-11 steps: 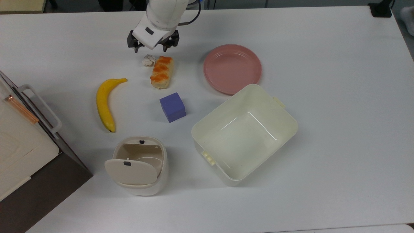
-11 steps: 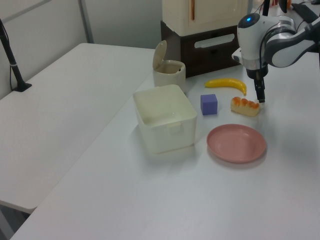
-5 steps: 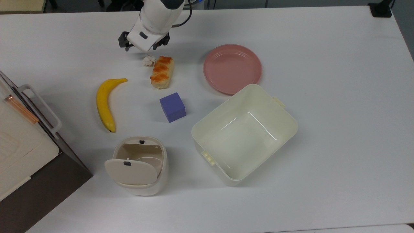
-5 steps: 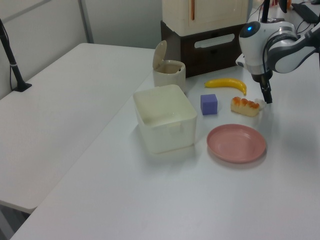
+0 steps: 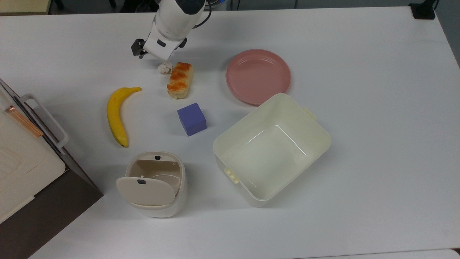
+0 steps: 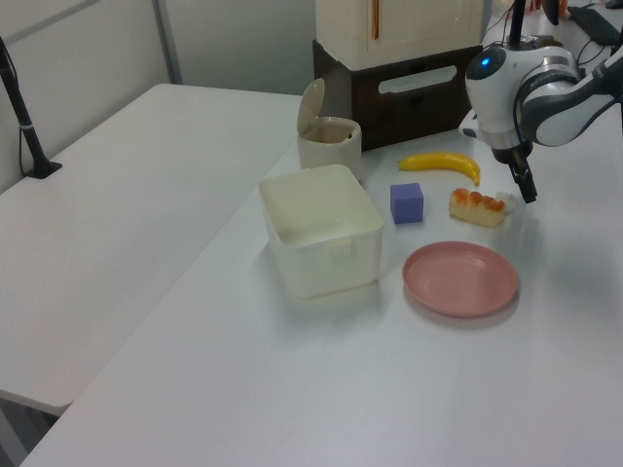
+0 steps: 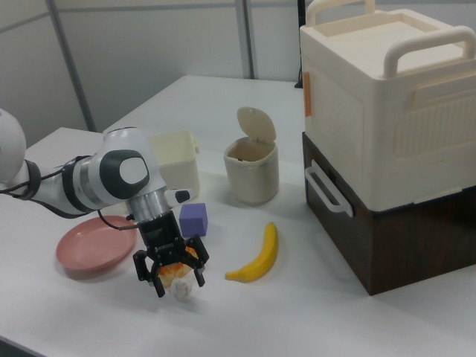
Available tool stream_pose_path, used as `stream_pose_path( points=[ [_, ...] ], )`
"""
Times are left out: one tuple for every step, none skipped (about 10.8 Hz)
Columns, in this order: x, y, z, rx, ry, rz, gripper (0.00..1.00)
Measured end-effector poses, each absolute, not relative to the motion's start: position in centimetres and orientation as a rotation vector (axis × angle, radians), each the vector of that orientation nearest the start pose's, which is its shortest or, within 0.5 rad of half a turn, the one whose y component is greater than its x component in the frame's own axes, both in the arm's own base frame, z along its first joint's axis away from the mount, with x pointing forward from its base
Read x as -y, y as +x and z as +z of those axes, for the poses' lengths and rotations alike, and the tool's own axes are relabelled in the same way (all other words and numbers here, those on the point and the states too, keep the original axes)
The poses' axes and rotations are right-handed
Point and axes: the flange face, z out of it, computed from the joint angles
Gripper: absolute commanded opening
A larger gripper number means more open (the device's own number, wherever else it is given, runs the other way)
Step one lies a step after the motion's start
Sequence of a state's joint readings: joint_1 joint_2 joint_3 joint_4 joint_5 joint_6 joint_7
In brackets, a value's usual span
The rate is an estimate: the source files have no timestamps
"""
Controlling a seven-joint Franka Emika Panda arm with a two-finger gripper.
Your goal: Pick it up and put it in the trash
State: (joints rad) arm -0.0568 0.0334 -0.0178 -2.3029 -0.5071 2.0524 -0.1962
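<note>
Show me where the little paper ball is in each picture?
Top view: the paper ball sits near the top, left of middle, just under the gripper.
Left view: a small white bit at the right, touching the bread's right end.
Right view: low and left of middle, between the open fingers.
Shared landmark: the orange-topped bread right beside it.

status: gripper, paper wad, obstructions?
Gripper open, straddling paper wad. Wad on table, not gripped. Bread roll tight beside it. Trash bin lid open.
</note>
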Motion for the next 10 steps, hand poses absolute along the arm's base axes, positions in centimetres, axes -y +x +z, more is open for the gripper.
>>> stream_pose_path(
  points=[
    [6.6, 48.4, 31.8, 0.731, -3.383, 0.583, 1.00],
    [6.6, 48.4, 31.8, 0.731, -3.382, 0.584, 1.00],
    [6.6, 48.3, 31.6, 0.732, -3.379, 0.590, 1.00],
    [6.6, 48.3, 31.2, 0.736, -3.373, 0.605, 1.00],
    [6.6, 48.3, 30.5, 0.741, -3.364, 0.626, 1.00],
    [6.6, 48.3, 29.8, 0.746, -3.355, 0.647, 1.00],
    [6.6, 48.4, 29.5, 0.748, -3.351, 0.658, 1.00],
    [6.6, 48.5, 29.3, 0.748, -3.350, 0.660, 1.00],
    [6.6, 48.6, 29.2, 0.749, -3.348, 0.665, 1.00],
    [6.6, 48.7, 29.1, 0.749, -3.347, 0.666, 1.00]
  ],
)
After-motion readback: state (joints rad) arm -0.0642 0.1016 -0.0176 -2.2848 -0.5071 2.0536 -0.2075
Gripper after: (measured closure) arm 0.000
